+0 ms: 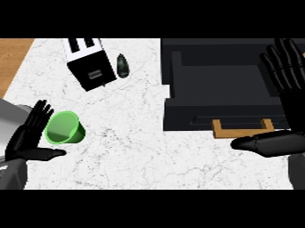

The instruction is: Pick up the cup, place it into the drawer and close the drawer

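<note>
My left robot hand (29, 133) is open, fingers straight, thumb out, just beside the green cup (65, 128) at the table's (135, 147) left edge. The cup stands upright, mouth showing. My right robot hand (293, 111) is open too, fingers up, over the right side of the black drawer (214, 89), which stands open with a wooden handle (244, 130).

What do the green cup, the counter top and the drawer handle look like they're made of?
Green cup: probably plastic, given its uniform bright colour and soft sheen. Counter top: looks like white marble or stone, with fine dark veining. Drawer handle: seemingly wood, tan and matte, set against the black drawer.
</note>
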Controlling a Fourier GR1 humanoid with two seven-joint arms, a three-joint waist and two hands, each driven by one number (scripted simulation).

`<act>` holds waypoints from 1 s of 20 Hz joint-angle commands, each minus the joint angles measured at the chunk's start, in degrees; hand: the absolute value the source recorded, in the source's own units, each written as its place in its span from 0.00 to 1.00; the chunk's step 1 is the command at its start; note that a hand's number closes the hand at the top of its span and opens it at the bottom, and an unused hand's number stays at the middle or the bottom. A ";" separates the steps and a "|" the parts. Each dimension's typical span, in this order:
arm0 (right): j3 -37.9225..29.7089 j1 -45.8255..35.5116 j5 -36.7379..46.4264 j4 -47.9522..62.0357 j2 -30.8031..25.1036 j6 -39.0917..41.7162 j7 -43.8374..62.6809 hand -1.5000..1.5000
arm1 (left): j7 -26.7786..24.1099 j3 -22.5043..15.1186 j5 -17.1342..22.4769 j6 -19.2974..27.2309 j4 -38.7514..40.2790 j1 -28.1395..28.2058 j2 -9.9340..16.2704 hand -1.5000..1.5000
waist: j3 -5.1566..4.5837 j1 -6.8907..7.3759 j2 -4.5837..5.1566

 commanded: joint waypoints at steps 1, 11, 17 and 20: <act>-2.27 -0.45 -1.91 1.11 -1.23 1.37 -1.33 0.00 | -9.54 -0.24 -3.10 -1.50 10.29 -2.18 1.71 0.00 | -0.07 -0.36 0.21; -3.31 -3.89 -2.24 2.83 -2.97 1.61 0.92 0.00 | -15.35 0.49 -3.34 -0.88 14.48 -3.09 1.22 0.00 | -0.18 -0.55 0.42; -3.04 -2.08 -3.08 3.58 -2.14 2.62 -1.18 0.00 | -17.77 -0.11 -4.21 0.69 14.62 -4.03 -1.22 0.00 | -0.21 -0.91 0.60; -1.22 -1.63 -1.13 2.65 -0.80 1.08 -0.31 0.00 | -17.55 -0.37 -4.71 2.09 15.28 -5.13 -2.24 0.00 | -0.21 -1.01 0.51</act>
